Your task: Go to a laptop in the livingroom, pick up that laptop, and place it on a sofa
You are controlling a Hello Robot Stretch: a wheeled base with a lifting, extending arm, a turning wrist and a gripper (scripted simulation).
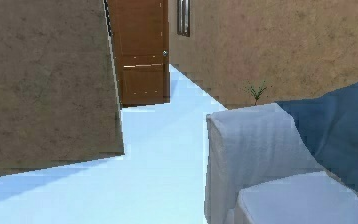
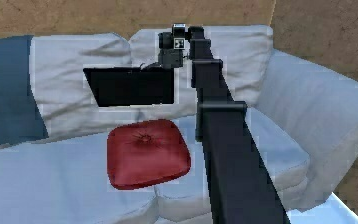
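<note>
In the upper middle of the arm side view, the end effector point(image 2: 157, 62) holds the dark laptop point(image 2: 129, 87), which hangs clear above the pale sofa point(image 2: 287, 110) seat, in front of its backrest. A red cushion point(image 2: 147, 152) lies on the seat just below the laptop.
</note>
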